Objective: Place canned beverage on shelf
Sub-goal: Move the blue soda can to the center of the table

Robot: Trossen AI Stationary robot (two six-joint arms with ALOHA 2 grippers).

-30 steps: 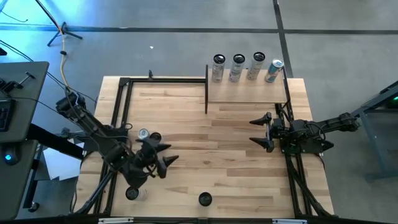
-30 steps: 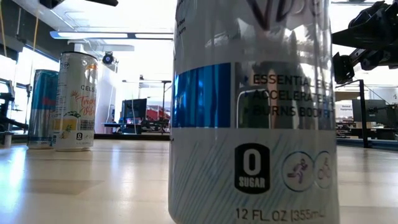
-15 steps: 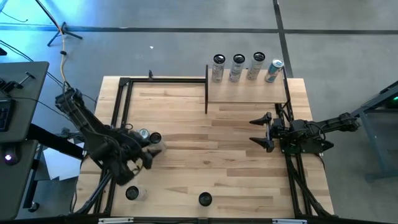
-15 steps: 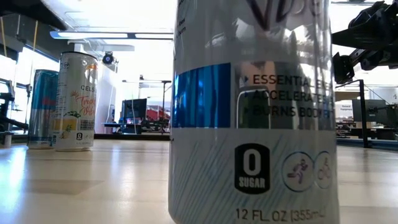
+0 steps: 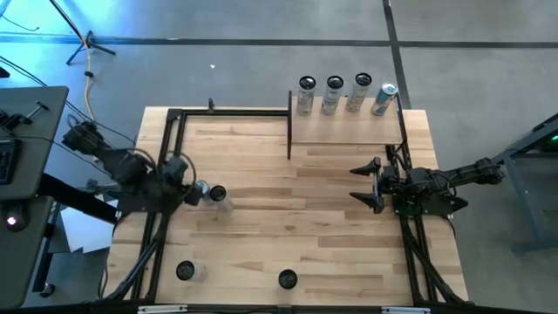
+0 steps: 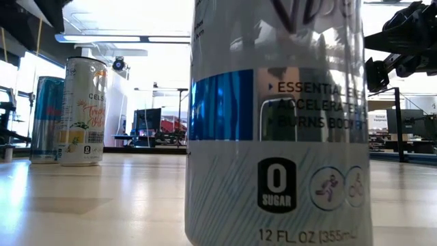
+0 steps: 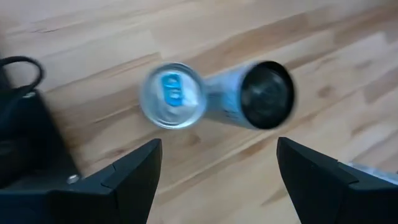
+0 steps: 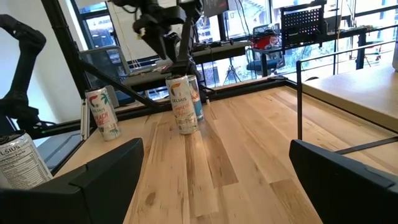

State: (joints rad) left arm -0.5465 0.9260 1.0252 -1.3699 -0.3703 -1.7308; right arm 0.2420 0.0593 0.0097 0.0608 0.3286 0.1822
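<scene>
While the left gripper (image 5: 185, 179) hangs over the left part of the wooden tabletop (image 5: 296, 227), its two dark fingers (image 7: 134, 171) stand spread apart with nothing between them, and the left wrist view looks down past them on two upright cans that touch one another: a blue-tabbed can (image 7: 172, 95) and a dark-topped can (image 7: 266, 94). Seen from the high view, this pair (image 5: 210, 192) stands well to the left of the shelf (image 5: 347, 131), just beside the left gripper's tips. Four cans stand in a row along the shelf's far edge: three pale ones (image 5: 333, 94) and a blue-sided one (image 5: 384, 98) at the right end of the row. Two further cans stand near the tabletop's front edge, well apart from the shelf: one at the front left (image 5: 186, 271) and one with a dark top (image 5: 287, 279) nearer the middle, which fills most of the low view as a silver and blue can (image 6: 280, 123). The right gripper (image 5: 368, 185) waits just in front of the shelf's right end, its fingers (image 8: 102, 177) spread wide and empty, pointing across the tabletop away from the shelf toward the pair of cans. A black metal frame (image 5: 170, 118) runs along the tabletop's left and far edges up to the shelf's left post
</scene>
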